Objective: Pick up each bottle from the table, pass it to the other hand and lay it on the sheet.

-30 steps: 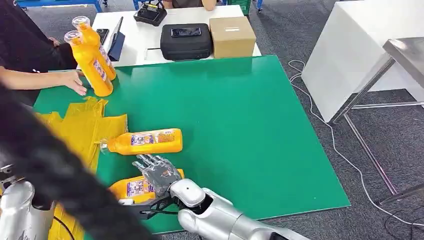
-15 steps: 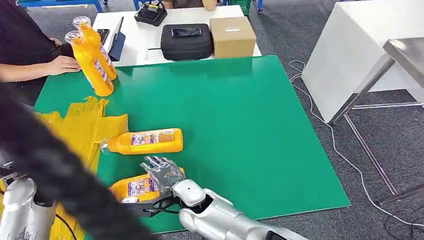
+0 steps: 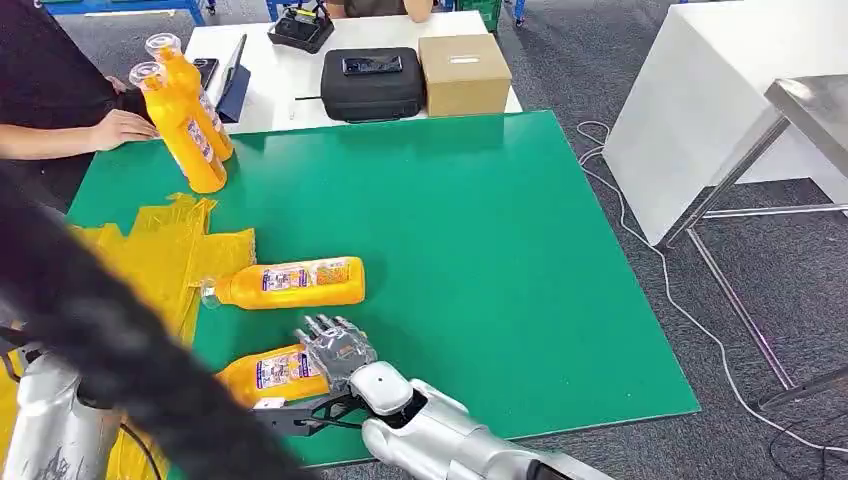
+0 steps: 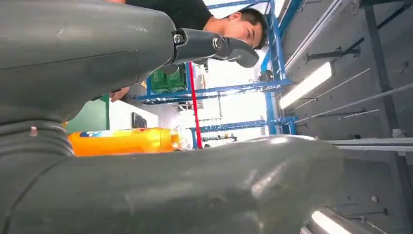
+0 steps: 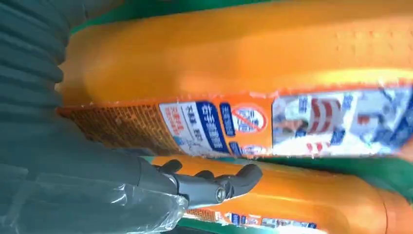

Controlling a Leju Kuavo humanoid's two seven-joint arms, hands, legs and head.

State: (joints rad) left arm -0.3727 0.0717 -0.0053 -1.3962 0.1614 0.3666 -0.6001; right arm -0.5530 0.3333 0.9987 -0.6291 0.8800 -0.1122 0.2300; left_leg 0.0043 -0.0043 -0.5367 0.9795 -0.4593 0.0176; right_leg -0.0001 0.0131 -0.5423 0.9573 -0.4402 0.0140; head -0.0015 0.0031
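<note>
Two orange bottles lie on the green table (image 3: 480,250). The farther bottle (image 3: 290,283) lies free, its cap by the yellow sheet (image 3: 150,255). My right hand (image 3: 336,350) lies over the base end of the nearer bottle (image 3: 265,372), fingers open over its far side and thumb along its near side, not gripping it. In the right wrist view this bottle (image 5: 243,73) is right against the hand (image 5: 97,185). My left hand (image 4: 87,63) has its fingers apart and holds nothing; a standing bottle (image 4: 122,141) shows beyond it. My left arm (image 3: 45,430) is low at the left.
Two more orange bottles (image 3: 185,120) stand upright at the far left, next to a person's hand (image 3: 120,128). On the white table behind are a black case (image 3: 372,85), a cardboard box (image 3: 464,72) and a tablet (image 3: 232,80). A dark blurred band (image 3: 120,350) crosses the lower left.
My right hand has slid along the nearer bottle toward its base, its fingers still open. The person's hand has drawn back from the standing bottles. The bottles have not moved.
</note>
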